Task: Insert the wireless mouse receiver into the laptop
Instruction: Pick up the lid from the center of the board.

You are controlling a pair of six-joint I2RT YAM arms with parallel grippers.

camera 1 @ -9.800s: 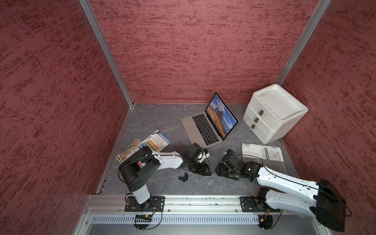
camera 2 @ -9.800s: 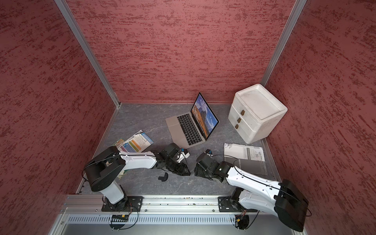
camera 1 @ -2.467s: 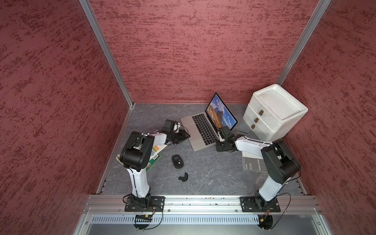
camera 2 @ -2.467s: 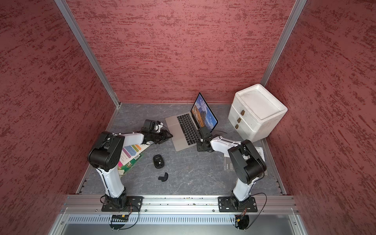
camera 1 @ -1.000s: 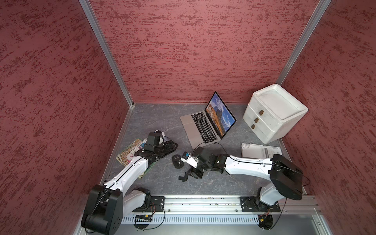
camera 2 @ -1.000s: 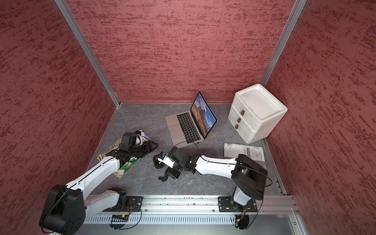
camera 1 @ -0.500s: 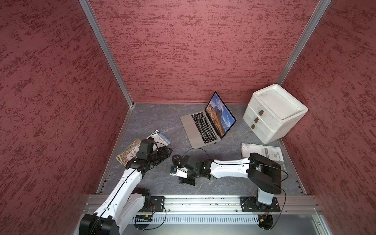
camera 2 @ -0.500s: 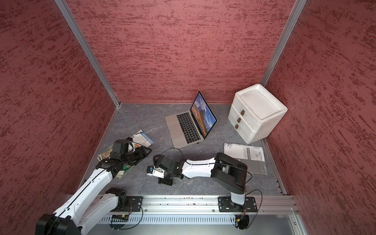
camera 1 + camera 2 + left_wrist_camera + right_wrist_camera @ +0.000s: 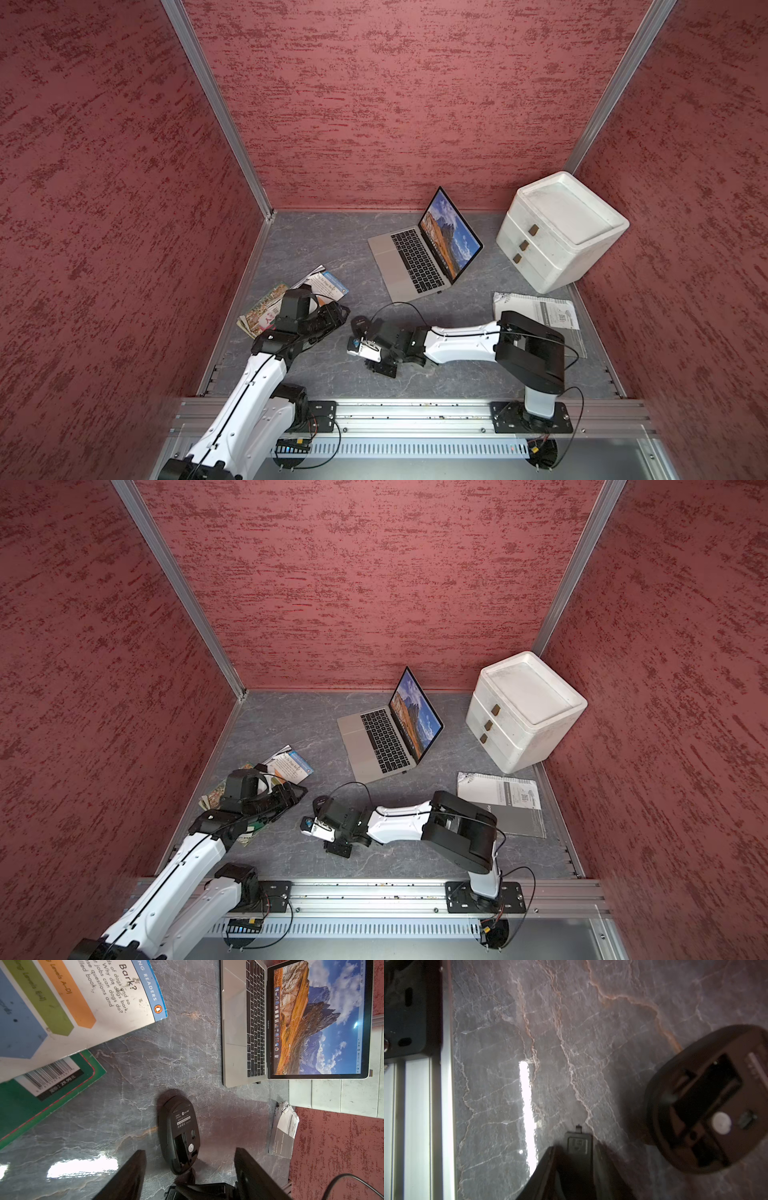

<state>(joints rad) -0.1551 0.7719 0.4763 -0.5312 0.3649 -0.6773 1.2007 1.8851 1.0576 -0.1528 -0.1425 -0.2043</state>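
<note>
Receiver (image 9: pixel 257 1082) appears plugged into near edge of laptop (image 9: pixel 234 1022). Right end effector (image 9: pixel 574 1148) straddles mouse cover (image 9: pixel 578 1140); clamped or not, I can't tell. I'd close gently, lift straight. Left end effector (image 9: pixel 189 1150) apart, near mouse (image 9: pixel 178 1126).

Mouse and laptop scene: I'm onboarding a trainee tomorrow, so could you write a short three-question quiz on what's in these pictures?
1. True or false: the mouse lies belly up, its battery bay uncovered.
2. What sits between the fingers of the right gripper? A a pen; B the mouse cover; C a coin.
3. Fill in: the receiver pokes out of the ____'s side.
Key: 1 true; 2 B; 3 laptop.
</note>
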